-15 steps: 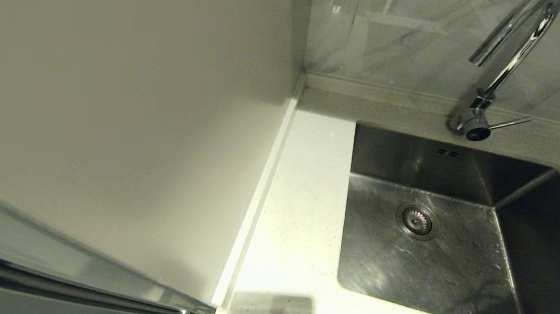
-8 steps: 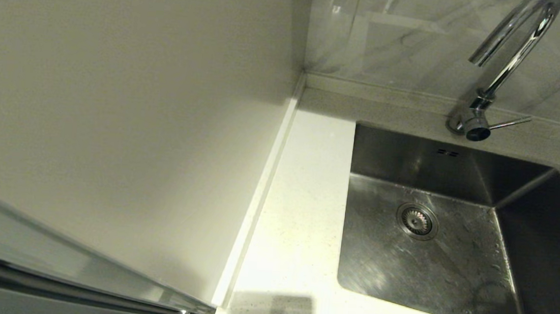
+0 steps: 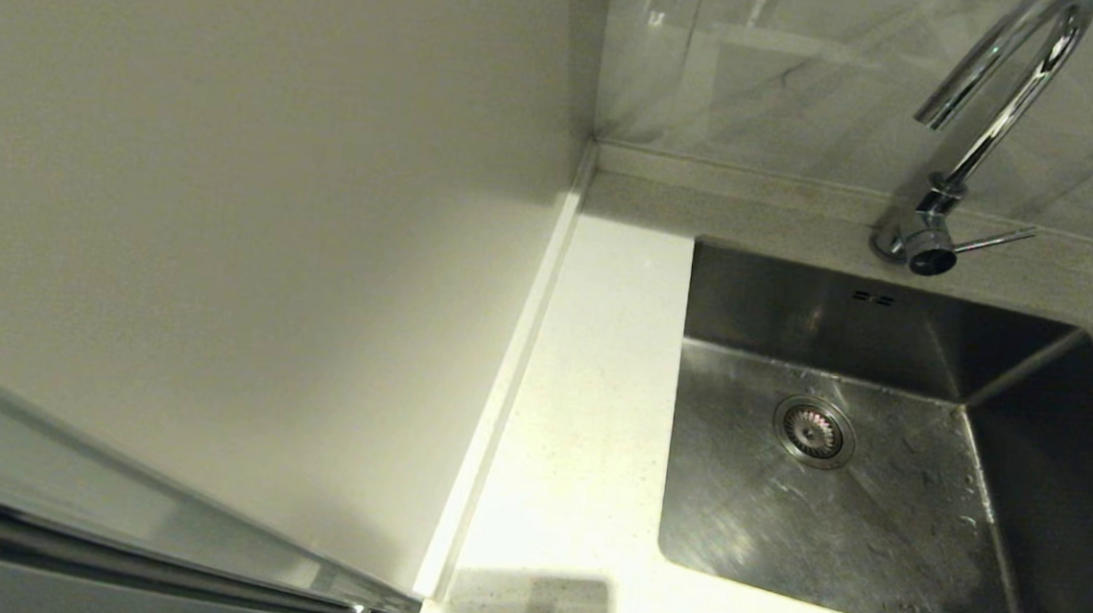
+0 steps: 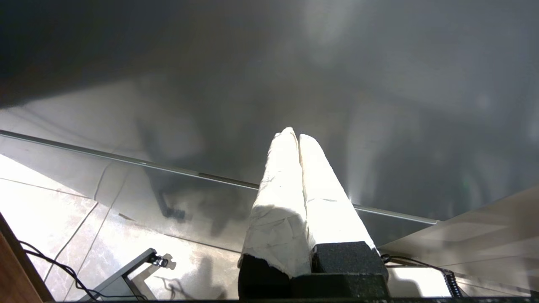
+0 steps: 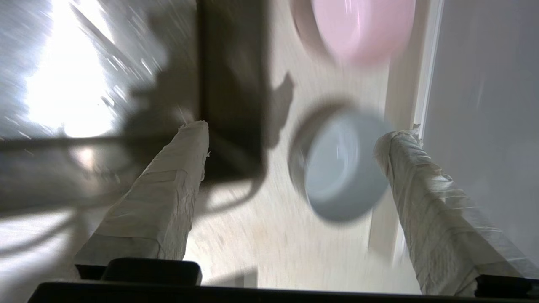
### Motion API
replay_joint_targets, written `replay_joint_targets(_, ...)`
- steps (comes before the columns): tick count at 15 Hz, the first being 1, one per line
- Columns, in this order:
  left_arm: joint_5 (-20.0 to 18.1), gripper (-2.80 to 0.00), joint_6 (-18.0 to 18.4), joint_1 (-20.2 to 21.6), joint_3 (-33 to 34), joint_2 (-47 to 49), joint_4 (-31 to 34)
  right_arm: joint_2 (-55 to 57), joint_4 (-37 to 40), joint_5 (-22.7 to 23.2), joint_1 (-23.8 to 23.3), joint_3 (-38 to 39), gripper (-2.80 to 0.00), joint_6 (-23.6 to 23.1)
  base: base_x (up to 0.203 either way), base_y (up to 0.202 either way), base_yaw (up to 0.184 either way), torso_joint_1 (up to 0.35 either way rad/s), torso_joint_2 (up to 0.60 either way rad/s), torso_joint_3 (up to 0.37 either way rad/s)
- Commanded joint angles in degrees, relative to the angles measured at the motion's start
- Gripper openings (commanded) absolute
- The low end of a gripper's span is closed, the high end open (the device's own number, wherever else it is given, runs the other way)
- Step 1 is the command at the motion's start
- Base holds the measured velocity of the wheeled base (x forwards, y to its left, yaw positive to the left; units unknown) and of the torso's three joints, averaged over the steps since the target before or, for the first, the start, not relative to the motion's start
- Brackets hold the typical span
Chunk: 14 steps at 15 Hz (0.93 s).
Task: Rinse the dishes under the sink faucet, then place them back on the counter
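In the head view the steel sink (image 3: 839,519) with its round strainer (image 3: 813,430) holds no dishes, and the chrome faucet (image 3: 988,116) stands behind it; neither gripper shows there. The right wrist view is blurred. In it my right gripper (image 5: 290,134) is open above the speckled counter (image 5: 252,235). A pale bluish bowl (image 5: 343,166) sits on the counter between its wrapped fingers, closer to one finger (image 5: 412,176). A pink bowl (image 5: 362,25) lies farther off. My left gripper (image 4: 294,134) is shut and empty, parked low facing a glossy panel.
A plain off-white wall panel (image 3: 225,226) fills the head view's left side, beside a narrow strip of counter (image 3: 586,425). A raised pale edge (image 5: 425,75) runs along the counter close to the bowls. Floor tiles and cables (image 4: 50,261) lie below the left gripper.
A faint round reflection on the sink floor at the lower right has faded away. A curved pale outline has appeared at the head view's bottom edge, lower right.
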Motion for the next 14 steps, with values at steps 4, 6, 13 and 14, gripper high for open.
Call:
replay_joint_targets(4,-0.05,-2.8,-0.03,0.02,0.0,-0.18,-0.02,-11.38,-9.17,0.35,18.1,0.42,0.0,2.73,0.0,0.0,0.0,0.0,0.0,0.0)
replay_joint_targets(6,-0.05,-2.8,-0.03,-0.05,0.0,-0.18,-0.02,-12.51,-10.96,-3.34,24.73,-0.6,0.0,3.68,0.0,0.0,0.0,0.0,0.0,0.0)
replay_joint_targets(13,0.02,-2.8,-0.03,-0.05,0.0,-0.18,-0.02,-14.84,-9.16,-9.28,33.78,-7.78,-2.8,11.81,0.0,0.0,0.0,0.0,0.0,0.0)
replay_joint_targets(14,0.0,-2.8,-0.03,-0.06,0.0,-0.18,-0.02,-16.85,-8.24,-9.12,34.59,-7.31,-2.8,14.04,0.0,0.0,0.0,0.0,0.0,0.0)
